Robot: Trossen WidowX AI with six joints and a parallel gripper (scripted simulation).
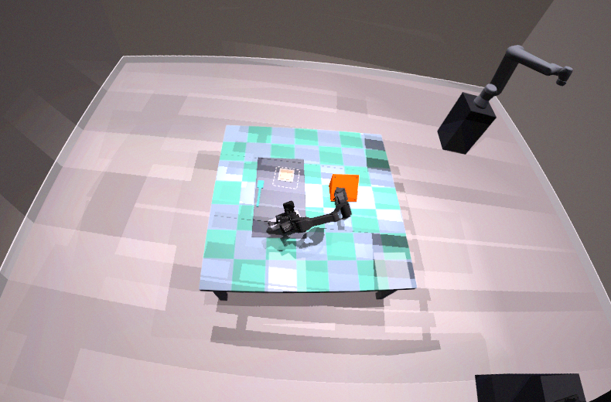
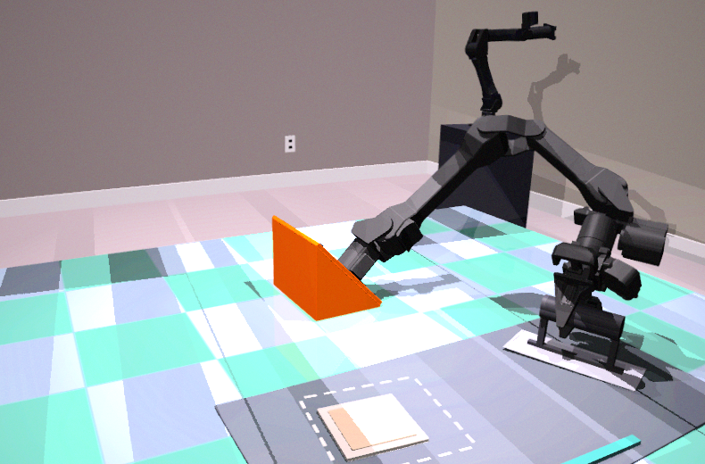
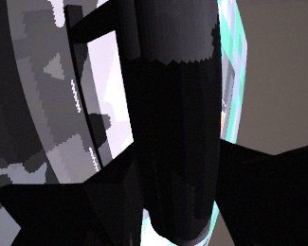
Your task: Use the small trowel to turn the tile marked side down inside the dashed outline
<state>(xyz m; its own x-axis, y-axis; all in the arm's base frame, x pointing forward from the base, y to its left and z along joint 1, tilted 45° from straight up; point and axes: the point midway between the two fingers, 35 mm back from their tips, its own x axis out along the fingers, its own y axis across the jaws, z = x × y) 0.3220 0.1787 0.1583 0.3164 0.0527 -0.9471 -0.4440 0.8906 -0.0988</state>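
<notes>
My gripper (image 1: 281, 224) (image 2: 567, 319) (image 3: 168, 139) is shut on the thick black handle of the trowel (image 2: 605, 324) (image 3: 179, 104). The trowel's flat pale blade hangs below, slightly tilted, low over the near part of the grey mat (image 1: 269, 204) (image 2: 474, 383); whether it touches is unclear. The tile (image 1: 286, 175) (image 2: 389, 418) lies flat inside the dashed outline (image 2: 306, 396), well apart from the trowel. Its upper face shows a peach square within a pale border, partly washed out by bright light. Its underside is hidden.
An orange wedge-shaped block (image 1: 345, 183) (image 2: 295, 273) stands beside the arm's base. A thin turquoise tool (image 1: 259, 194) (image 2: 605, 450) lies along the mat's left side in the top view. Other arms on dark pedestals (image 1: 467, 123) stand off the checkered table (image 1: 251, 272).
</notes>
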